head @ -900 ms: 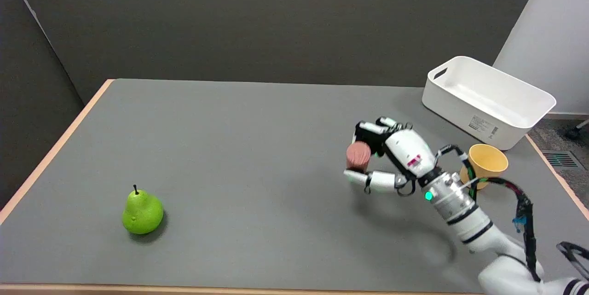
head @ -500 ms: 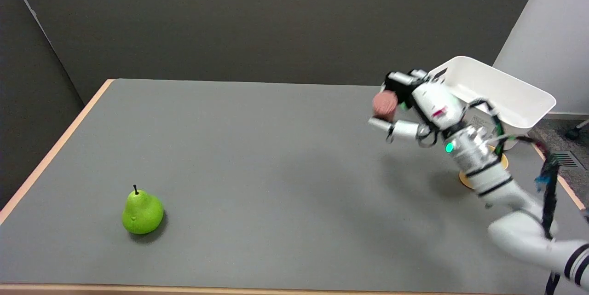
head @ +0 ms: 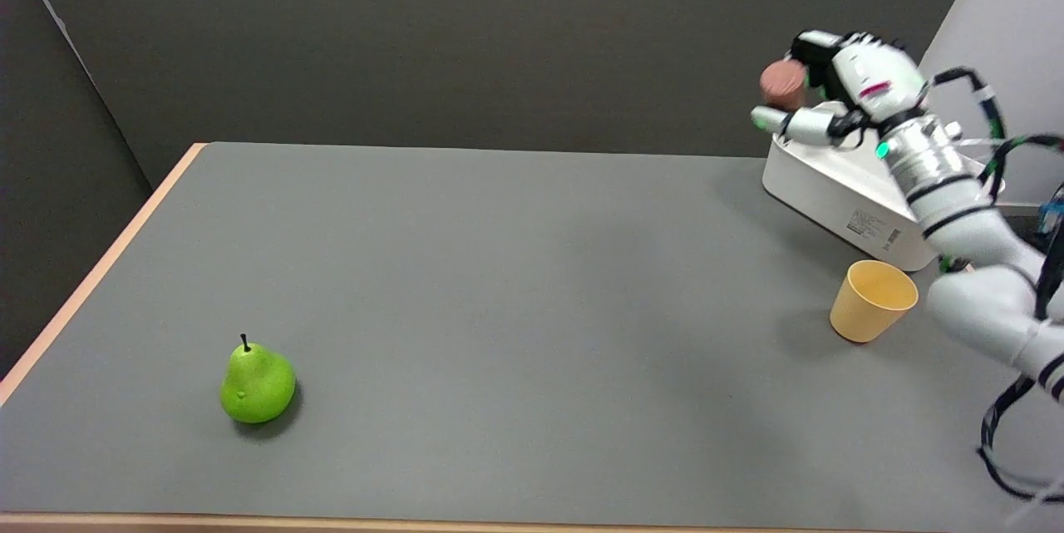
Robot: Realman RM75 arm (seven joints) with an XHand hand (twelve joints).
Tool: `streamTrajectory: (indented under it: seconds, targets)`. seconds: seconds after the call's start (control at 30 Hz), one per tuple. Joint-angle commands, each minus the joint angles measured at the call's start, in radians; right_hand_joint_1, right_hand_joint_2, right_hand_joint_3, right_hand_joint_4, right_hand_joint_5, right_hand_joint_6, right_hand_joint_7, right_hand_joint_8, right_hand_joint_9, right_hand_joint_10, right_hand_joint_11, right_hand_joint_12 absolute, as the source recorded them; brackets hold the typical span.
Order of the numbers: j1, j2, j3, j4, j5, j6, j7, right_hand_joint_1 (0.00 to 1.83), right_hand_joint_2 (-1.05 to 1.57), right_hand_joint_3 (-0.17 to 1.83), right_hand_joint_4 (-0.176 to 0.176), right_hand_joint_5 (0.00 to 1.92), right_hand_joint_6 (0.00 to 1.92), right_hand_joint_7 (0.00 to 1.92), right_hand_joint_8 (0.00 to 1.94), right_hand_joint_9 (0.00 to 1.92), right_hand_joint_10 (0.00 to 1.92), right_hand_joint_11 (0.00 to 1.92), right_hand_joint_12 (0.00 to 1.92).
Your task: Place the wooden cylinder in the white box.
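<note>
My right hand point(head: 839, 88) is raised high at the far right and grips the wooden cylinder point(head: 782, 83), a short reddish-brown piece seen end-on between the thumb and fingers. Hand and cylinder hang in the air above the near-left end of the white box point(head: 831, 184), which stands at the table's far right corner. The arm hides most of the box's inside and rim; only its front wall with a label shows.
A yellow cup point(head: 873, 300) stands upright on the table in front of the box, just left of my forearm. A green pear point(head: 257, 383) sits near the front left. The table's wooden edge point(head: 91, 283) runs down the left side.
The right hand has carried the cylinder up and to the right, from low over the table's right-middle to high above the box's left end. The cup is uncovered again.
</note>
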Motion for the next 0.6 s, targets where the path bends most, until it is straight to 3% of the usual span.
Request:
streamTrajectory:
  seconds: [0.03,0.3,0.6]
  targets:
    - [0.225,0.07,0.143,-0.172,-0.003,-0.3,-0.002,0.9,1.08,0.48,0.08,0.66,1.58,0.61,1.94,0.85,1.92,0.34,1.92]
    - [0.171,0.063,0.126,-0.279,0.049,-0.345,-0.074,0.9,1.08,0.47,0.08,0.66,1.58,0.59,1.94,0.84,1.92,0.32,1.92]
    - [0.179,0.013,-0.008,-0.522,0.209,-0.29,-0.098,0.9,1.09,0.47,0.068,0.65,1.59,0.59,1.94,0.83,1.92,0.28,1.92]
